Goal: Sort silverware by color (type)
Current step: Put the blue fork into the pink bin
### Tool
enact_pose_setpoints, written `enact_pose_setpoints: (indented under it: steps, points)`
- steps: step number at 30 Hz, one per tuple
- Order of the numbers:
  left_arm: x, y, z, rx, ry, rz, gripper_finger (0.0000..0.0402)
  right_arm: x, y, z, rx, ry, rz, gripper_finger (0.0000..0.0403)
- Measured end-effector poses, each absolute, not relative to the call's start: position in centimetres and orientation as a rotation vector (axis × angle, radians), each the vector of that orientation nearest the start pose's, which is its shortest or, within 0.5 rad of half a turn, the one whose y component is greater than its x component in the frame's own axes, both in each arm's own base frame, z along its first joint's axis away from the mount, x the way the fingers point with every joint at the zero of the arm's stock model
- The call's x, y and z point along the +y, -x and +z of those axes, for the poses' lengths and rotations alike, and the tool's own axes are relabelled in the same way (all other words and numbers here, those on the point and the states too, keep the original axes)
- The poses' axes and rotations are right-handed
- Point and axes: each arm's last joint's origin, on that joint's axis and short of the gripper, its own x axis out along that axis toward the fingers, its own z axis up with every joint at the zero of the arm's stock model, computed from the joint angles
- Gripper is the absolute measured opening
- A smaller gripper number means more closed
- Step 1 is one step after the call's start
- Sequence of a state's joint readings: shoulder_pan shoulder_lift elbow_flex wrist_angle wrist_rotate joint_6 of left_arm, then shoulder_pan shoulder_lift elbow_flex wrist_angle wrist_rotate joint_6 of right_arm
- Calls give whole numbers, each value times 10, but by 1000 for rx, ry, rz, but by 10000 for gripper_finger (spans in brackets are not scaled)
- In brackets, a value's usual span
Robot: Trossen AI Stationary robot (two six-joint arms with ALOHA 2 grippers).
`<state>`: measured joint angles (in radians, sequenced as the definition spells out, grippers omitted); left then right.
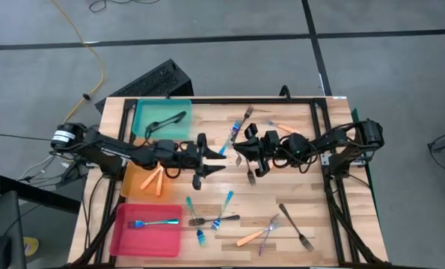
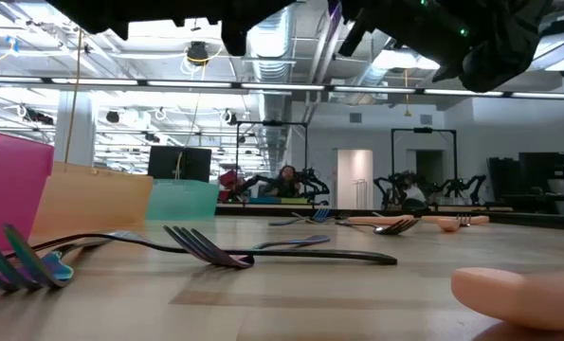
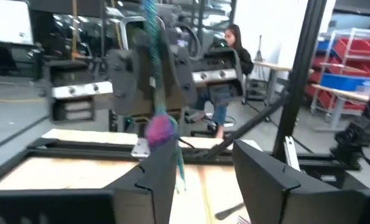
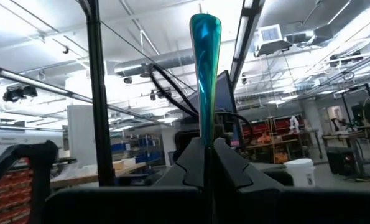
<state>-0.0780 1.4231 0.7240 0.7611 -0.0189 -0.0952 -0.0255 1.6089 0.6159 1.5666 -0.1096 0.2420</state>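
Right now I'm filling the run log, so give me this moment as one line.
right gripper: shut on teal-handled fork, mid-table | left gripper: open, facing it | pink tray: one teal-handled piece inside

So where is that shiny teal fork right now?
The teal fork stands upright, pinched in the right gripper, raised above mid-table, facing the left gripper.

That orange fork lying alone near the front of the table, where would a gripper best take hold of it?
Probably on the orange handle, midway along: the orange fork lies flat and slanted on the table, so coming straight down with the fingers across the handle seems best. The tined end crosses another fork, so that end is crowded.
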Motion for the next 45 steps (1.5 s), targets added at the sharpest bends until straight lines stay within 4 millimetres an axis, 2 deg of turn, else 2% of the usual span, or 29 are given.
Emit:
enact_pose_setpoints:
  steps: [6,11,18,33,38,45]
  points:
    - [-21,-313,263,-78,77,-22,193,1,-295,247,-549,-188,190,29]
    - [-13,-315,270,-108,106,0,211,7,-295,247,-548,-162,211,29]
    - [-2,-315,271,-109,180,-109,213,9,-295,247,-552,-152,225,29]
    - [-2,-317,274,-171,187,-113,213,9,-300,252,-549,-137,221,30]
    - [-2,-325,263,-142,199,-106,213,10,-302,254,-550,-137,225,30]
    - [-3,-343,259,-125,212,-134,213,11,-303,253,-533,-131,222,30]
